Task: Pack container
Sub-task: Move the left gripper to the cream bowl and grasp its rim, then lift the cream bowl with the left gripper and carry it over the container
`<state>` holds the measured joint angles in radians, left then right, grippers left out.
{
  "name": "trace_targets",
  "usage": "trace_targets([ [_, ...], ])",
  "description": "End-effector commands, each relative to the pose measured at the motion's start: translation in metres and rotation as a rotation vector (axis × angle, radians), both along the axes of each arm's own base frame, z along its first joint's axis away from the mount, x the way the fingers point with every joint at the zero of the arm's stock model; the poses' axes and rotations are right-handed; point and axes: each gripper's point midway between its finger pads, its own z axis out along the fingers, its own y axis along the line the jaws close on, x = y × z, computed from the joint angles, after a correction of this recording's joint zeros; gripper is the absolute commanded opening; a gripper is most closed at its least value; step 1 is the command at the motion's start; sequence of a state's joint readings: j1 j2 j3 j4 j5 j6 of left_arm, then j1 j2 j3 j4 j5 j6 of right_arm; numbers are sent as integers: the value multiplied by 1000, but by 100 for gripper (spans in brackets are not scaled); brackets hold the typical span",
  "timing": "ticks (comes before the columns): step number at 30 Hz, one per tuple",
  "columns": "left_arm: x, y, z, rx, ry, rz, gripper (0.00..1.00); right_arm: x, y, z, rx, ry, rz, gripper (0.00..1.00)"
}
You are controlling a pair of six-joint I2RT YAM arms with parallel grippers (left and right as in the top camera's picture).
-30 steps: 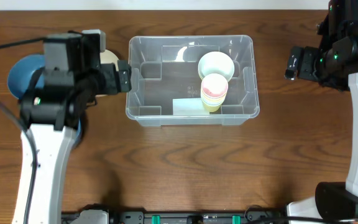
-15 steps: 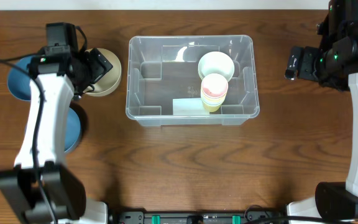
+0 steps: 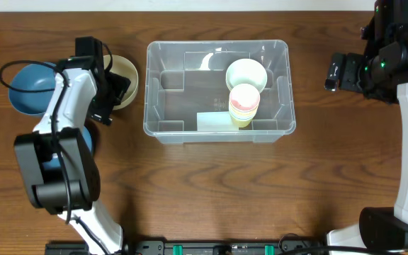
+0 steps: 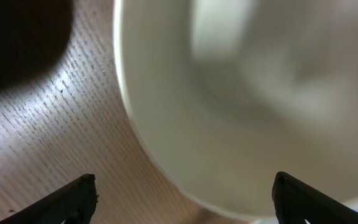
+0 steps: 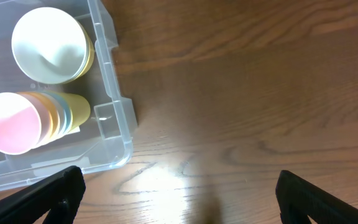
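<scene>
The clear plastic container stands at the table's middle; its corner also shows in the right wrist view. Inside are a cream bowl and a stack of pastel cups with a pink one on top. A second cream bowl sits left of the container and fills the left wrist view. My left gripper is open, right over this bowl's near rim, holding nothing. My right gripper is open and empty over bare wood right of the container.
A blue bowl sits at the far left, and another blue dish lies partly under my left arm. The table is dark brown wood.
My left arm has come down and turned, from beside the container's left wall to over the cream bowl. The bowl has stayed put. The right arm has not moved.
</scene>
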<state>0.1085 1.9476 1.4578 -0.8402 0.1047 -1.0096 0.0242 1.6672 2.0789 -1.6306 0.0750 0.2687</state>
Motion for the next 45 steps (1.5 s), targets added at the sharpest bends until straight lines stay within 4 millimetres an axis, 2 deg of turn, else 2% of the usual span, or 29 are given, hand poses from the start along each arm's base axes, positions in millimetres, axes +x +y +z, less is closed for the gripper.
trace_targets([
  [1,0,7,-11,-1,29,84,81,-2,-1,3,-1,-10,7,99],
  [4,-2,12,-20,-3,52,94,60,-2,-1,3,-1,-10,7,99],
  [5,-3,13,-22,-4,59,98,50,-2,-1,3,-1,-10,7,99],
  [8,-4,19,-24,-4,63,109,29,-2,-1,3,-1,-10,7,99],
  [13,-5,25,-24,-4,61,115,6,-2,-1,3,-1,-10,7,99],
  [21,2,21,-17,-87,13,63,6,-2,-1,3,-1,-10,7,99],
  [27,11,29,3,-78,-64,61,6,-2,-1,3,-1,-10,7,99],
  [32,28,40,40,-32,-213,8,6,-2,-1,3,-1,-10,7,99],
  [34,35,45,61,-6,-286,-13,6,-2,-1,3,-1,-10,8,99],
  [39,38,50,109,37,-421,-31,6,-2,-1,3,-1,-10,7,99],
  [42,34,44,139,70,-490,-114,6,-2,-1,3,-1,-10,7,99],
  [45,31,24,165,69,-567,-262,6,-2,-1,3,-1,-10,7,99],
])
